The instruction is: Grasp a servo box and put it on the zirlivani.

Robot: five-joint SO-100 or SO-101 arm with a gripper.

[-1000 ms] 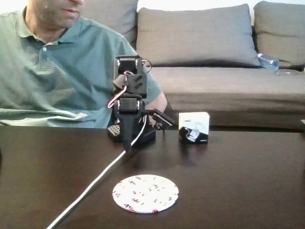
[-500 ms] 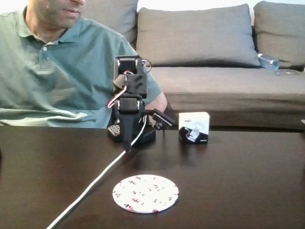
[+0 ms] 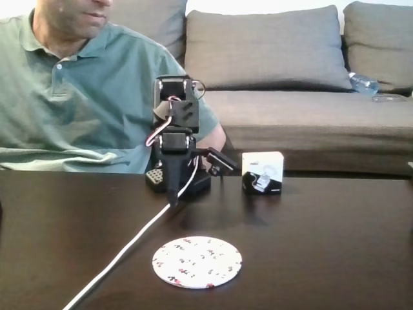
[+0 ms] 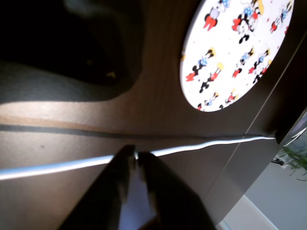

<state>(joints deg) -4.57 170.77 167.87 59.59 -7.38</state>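
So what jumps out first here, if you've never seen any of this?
Probably the small black robot arm standing at the back of the dark table, its gripper pointing down. A white cable runs forward from it past the round speckled zirlivani; the servo box sits to the arm's right.

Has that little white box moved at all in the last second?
No. The servo box sits at the same spot on the table, right of the arm's base.

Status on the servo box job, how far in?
Nothing done yet. The servo box sits on the table beside the arm's base, ungrasped. The gripper points down at the table by the white cable, its tips near closed and empty in the wrist view. The zirlivani is bare. Grasp, carry and placing all remain.
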